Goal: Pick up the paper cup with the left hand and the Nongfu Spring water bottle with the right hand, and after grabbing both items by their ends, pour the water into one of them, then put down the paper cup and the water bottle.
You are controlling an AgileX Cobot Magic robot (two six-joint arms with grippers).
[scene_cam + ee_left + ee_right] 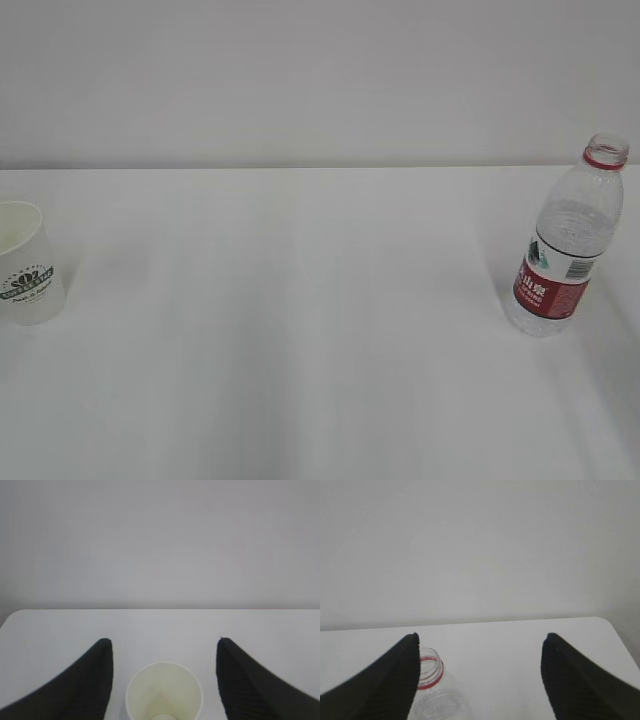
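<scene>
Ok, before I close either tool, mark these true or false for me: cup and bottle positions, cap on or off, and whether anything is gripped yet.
1. The paper cup stands upright at the left side of the table. True.
2. The Nongfu Spring water bottle lies on its side. False: it stands upright at the right side.
3. The bottle has its cap on. False: its neck is open, only the red ring shows.
4. The left tool is open, with the cup between its fingers. True.
5. The right tool grips the bottle. False: it is open, and the bottle neck sits by one finger.
</scene>
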